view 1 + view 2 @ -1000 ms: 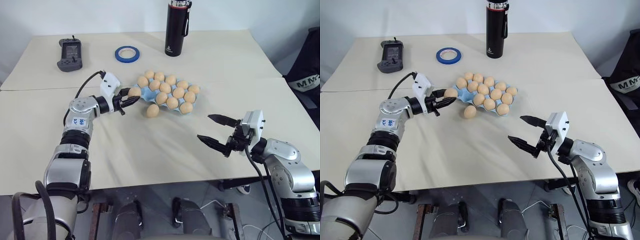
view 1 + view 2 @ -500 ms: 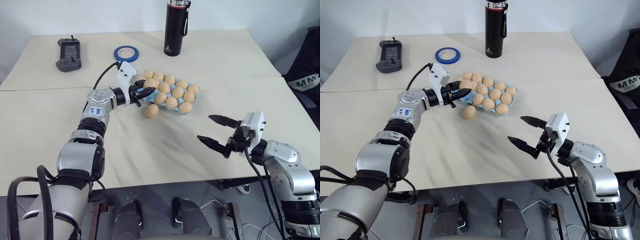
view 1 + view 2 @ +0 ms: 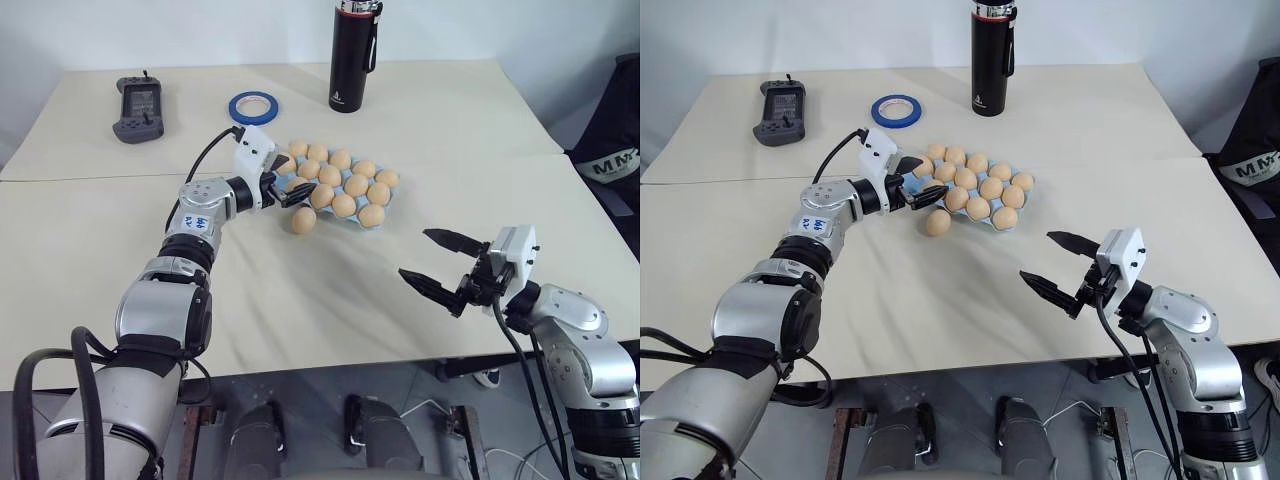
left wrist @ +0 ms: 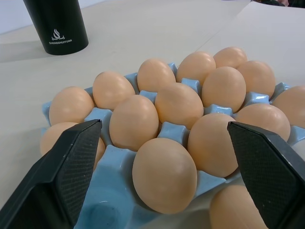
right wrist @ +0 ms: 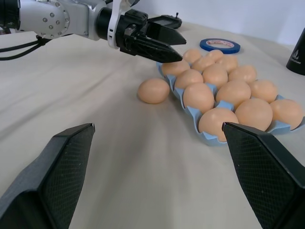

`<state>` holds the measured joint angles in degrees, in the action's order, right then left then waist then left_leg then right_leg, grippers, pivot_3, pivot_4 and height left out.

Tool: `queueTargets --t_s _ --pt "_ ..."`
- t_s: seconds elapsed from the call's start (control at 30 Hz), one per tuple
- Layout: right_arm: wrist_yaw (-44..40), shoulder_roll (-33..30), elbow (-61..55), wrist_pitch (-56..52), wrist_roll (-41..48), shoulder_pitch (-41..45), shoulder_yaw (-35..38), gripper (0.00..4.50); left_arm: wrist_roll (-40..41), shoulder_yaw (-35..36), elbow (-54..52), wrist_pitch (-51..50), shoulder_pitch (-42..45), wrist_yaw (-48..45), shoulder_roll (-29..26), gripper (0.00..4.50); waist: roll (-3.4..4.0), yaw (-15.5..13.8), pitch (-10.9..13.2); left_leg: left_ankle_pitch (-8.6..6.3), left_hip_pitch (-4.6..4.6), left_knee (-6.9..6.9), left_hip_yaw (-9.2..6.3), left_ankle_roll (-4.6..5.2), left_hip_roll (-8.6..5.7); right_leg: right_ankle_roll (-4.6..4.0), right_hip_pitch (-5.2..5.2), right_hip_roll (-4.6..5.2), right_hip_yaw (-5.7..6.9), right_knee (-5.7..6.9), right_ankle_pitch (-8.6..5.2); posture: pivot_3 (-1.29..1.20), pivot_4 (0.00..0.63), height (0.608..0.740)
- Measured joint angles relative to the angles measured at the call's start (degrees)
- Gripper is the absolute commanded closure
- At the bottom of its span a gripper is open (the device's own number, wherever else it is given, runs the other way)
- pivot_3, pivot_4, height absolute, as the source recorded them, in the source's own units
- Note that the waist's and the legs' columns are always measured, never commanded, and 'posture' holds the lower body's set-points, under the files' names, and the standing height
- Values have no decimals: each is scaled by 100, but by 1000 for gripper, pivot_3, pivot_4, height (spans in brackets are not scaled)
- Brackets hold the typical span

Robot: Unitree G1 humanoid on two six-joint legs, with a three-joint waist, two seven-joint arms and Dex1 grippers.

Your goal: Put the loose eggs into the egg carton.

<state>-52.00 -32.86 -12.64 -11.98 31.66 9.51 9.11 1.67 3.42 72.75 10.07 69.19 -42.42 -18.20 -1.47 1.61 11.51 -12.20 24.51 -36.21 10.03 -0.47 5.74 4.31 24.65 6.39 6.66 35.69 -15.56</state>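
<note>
The light blue egg carton (image 3: 383, 224) sits mid-table, most of its cups holding tan eggs. One loose egg (image 3: 305, 220) lies on the table right against the carton's near-left side. My left gripper (image 3: 293, 182) is open at the carton's left end. In the left wrist view its fingers (image 4: 71, 167) straddle an egg (image 4: 164, 174) that rests in the end row beside an empty cup (image 4: 102, 210). My right gripper (image 3: 413, 253) hovers open and empty over the table's near right, well apart from the carton.
At the back stand a black bottle (image 3: 355, 55), a blue tape roll (image 3: 253, 106) and a black handheld controller (image 3: 137, 108). A dark bag (image 3: 615, 150) is off the table's right edge. A seam crosses the table under the back of the carton.
My left gripper carried an egg rightward to the carton's left end, then opened; the egg now rests in a cup. The right arm stayed put.
</note>
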Motion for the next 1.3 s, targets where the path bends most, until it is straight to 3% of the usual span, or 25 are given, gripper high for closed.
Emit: queueTargets --t_s 0.3,0.47,0.57,0.67,0.87,0.93,1.03,1.17,1.3 --pt "42 452 314 460 208 246 272 0 12 17 -102 78 2 -161 -335 11 0 0 0 1 0 2 1 -1 0 0 2 -1 1 7 0 0 150 740" --pt "4 517 389 560 285 209 277 0 204 71 -1137 -91 -331 -690 -649 11 1 10 0 1 -2 0 3 -1 1 0 1 -1 -2 13 0 0 150 740" --pt "-38 550 400 570 320 87 257 0 434 122 -2605 -636 -1251 -1020 -1064 11 3 59 -2 0 -19 7 4 -7 6 -1 2 -5 -14 28 -1 0 150 740" --pt "-95 483 386 524 357 -64 274 0 752 331 -4512 -1585 -2927 -1315 -1830 11 4 173 -2 1 -32 15 1 -17 14 -3 7 -14 -29 44 -1 0 150 740" --pt "-267 259 370 369 400 -117 262 0 1423 1134 -7111 -3061 -5147 -1323 -2596 11 2 72 -1 -6 -35 9 -13 -40 12 -14 -6 2 -30 18 -7 0 150 740" --pt "-330 169 395 298 405 -107 274 0 1612 1522 -7591 -3302 -5776 -1251 -2626 11 3 46 -1 -7 -35 10 -14 -36 11 -21 -5 3 -37 -3 3 0 150 740" --pt "-401 156 454 234 409 -1 260 0 1798 1815 -7896 -3358 -6317 -1178 -2580 11 3 -3 -1 -7 -22 19 -16 -36 21 -69 -6 -12 -37 -54 20 0 150 740" --pt "-469 154 579 184 404 160 250 0 2191 1820 -8266 -3420 -6277 -1068 -2333 11 21 -18 -11 -6 47 38 -1 -35 68 -114 -4 -81 -35 -208 103 0 150 740" --pt "-486 150 631 170 387 155 255 0 2311 1537 -8323 -3462 -5982 -1009 -2252 11 20 -6 -12 0 50 23 29 -31 66 -86 39 -88 -52 -168 117 0 150 740"
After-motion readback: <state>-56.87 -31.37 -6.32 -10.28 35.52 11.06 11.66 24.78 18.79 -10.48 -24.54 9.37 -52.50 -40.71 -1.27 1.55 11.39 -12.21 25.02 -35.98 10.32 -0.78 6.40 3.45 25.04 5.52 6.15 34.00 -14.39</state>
